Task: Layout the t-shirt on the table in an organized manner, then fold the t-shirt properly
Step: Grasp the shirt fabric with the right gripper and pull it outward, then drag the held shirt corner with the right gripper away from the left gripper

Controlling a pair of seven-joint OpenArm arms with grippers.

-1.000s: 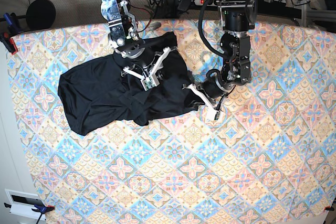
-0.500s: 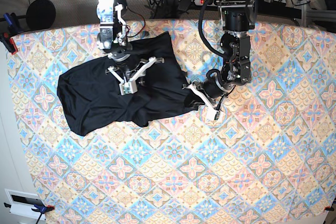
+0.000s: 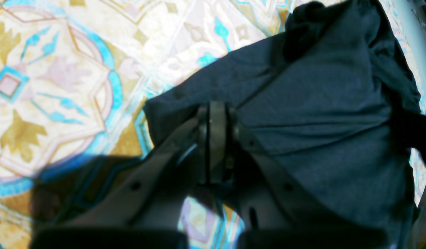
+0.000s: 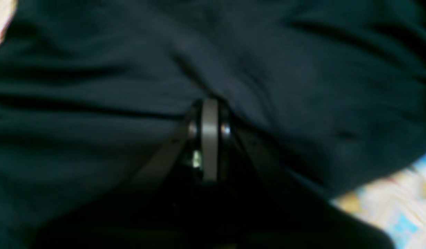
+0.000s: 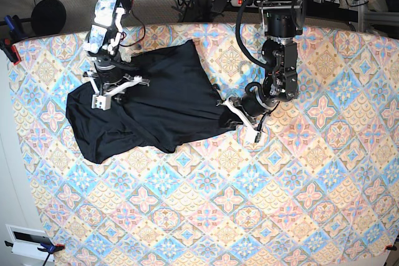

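While both sets of fingers are pinched closed on the t-shirt, left at its edge, right mid-cloth, I see it lying bunched on the bench. Light, limp fabric, I judge; hem corners grip best.

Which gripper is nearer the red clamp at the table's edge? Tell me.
Right. The right gripper grips the t-shirt on the red clamp's side; the left gripper grips its opposite edge, farther away.
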